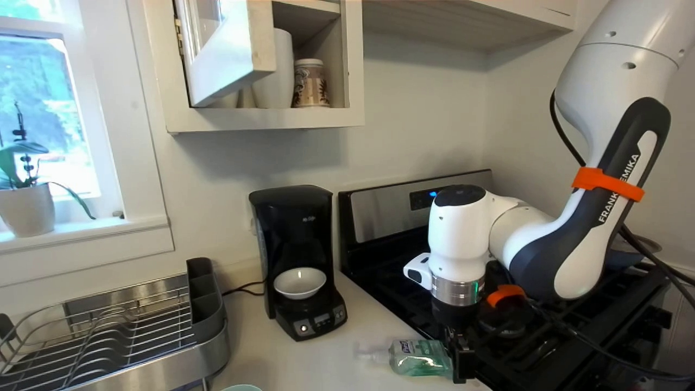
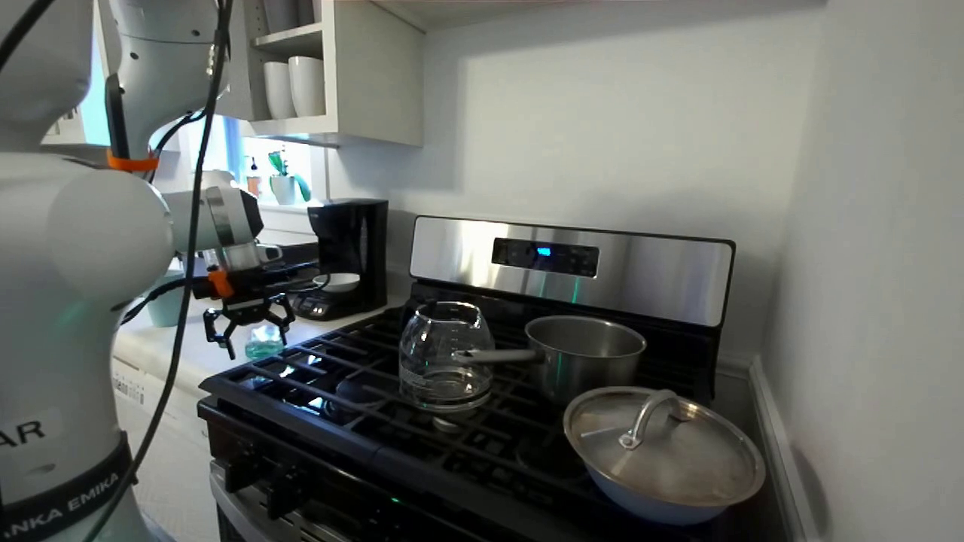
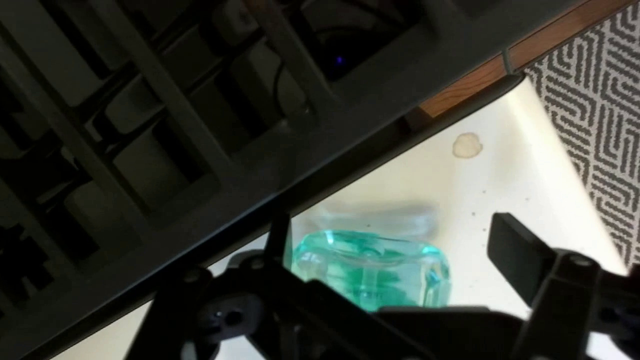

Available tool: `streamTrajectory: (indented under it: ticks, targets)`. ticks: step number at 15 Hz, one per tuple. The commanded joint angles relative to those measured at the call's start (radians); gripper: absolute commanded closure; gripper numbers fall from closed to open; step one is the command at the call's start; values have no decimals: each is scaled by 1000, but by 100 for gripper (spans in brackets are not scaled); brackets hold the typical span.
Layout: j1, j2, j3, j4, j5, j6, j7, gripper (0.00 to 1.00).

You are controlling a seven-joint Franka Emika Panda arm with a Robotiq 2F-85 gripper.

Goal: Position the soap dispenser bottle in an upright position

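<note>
Plainly on its side, soap dispenser bottle [image 1: 417, 358], translucent green, pump [image 1: 372, 354] pale; 2 jaws wide apart.

At right in an exterior view, I read "FRANK" and "EMIKA" on the arm [image 1: 600, 225], either side of a strap [image 1: 608, 184]; at lower left in an exterior view, "AR" on the base [image 2: 56, 391] and "ANKA EMIKA" on its band [image 2: 68, 497]. Lettering on coffee maker [image 1: 296, 233], bottle [image 1: 421, 358] and stove display [image 2: 545, 257] blurs.
</note>
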Motion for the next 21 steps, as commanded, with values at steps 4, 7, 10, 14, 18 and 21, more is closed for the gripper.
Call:
streamTrajectory:
  ticks: [4, 7, 10, 14, 18, 21]
  targets:
    - [-64, -3, 89, 148, 200, -264, -292, 0]
    - [-54, 27, 70, 280, 142, -420, -230, 0]
    - [-55, 89, 57, 372, 122, -485, -174, 0]
    - [-64, 77, 65, 357, 143, -450, -221, 0]
    - [-51, 131, 63, 418, 127, -484, -223, 0]
    - [-31, 207, 75, 523, 142, -551, -226, 0]
